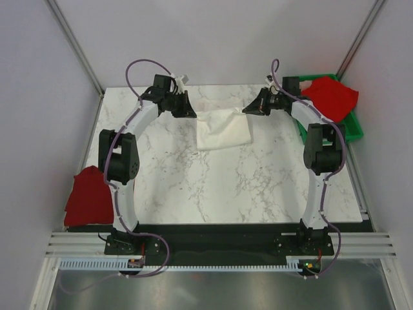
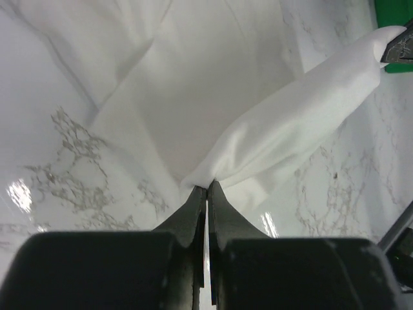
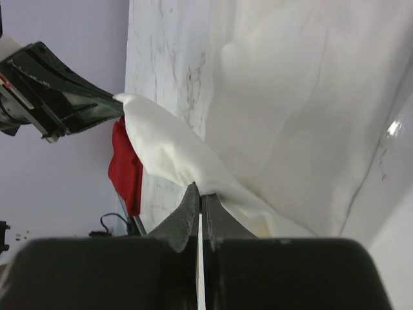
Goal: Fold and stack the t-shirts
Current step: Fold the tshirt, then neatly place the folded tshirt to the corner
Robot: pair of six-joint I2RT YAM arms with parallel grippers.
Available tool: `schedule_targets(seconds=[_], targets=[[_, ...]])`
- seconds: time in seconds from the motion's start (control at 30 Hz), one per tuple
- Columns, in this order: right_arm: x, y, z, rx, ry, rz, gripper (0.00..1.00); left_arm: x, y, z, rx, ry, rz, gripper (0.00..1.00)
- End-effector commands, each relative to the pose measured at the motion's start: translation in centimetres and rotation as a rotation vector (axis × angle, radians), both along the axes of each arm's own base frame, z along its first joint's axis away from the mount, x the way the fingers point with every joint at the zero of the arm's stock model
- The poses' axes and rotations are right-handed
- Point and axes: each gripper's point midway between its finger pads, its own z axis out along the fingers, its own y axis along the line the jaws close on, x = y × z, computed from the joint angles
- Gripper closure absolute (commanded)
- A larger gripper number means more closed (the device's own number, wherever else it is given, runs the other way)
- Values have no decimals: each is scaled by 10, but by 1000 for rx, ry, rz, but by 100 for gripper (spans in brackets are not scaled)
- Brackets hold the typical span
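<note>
The left tool (image 2: 206,188) pinches shut on the far left corner of the white t-shirt (image 1: 222,131), and the right tool (image 3: 200,192) on its far right corner. The shirt's far edge stretches lifted between them, and its remainder lies on the desk (image 1: 193,184).

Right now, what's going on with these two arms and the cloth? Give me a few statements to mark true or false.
1. The left end effector and right end effector are each shut on the white cloth t-shirt. True.
2. A red cloth t-shirt drapes over the green plastic bin. True.
3. The white cloth t-shirt lies inside the green plastic bin. False: it lies on the marble table, pinched at its far edge.
4. The second red t-shirt is being held by an arm. False: it lies untouched at the marble table's left edge.
</note>
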Motion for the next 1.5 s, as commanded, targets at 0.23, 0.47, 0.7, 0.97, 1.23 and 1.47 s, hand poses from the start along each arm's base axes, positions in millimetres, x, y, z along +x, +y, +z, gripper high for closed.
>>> schedule_targets(seconds=[0.23,0.47,0.7,0.97,1.23,1.47], targets=[[121,15,9,6,-299,-60,98,117,12,3,133,-307,58,98],[142,44,23,-2,-442,-49,57,163,31,24,277,-493,192,40],[104,30,50,9,-429,20,48,96,40,15,237,-266,218,28],[65,16,-25,-88,-226,56,42,35,20,-49,53,51,149,24],[65,12,-70,-139,-156,49,41,53,12,-91,-7,119,191,28],[60,8,-98,-175,-116,58,41,67,-2,-123,-91,171,205,35]])
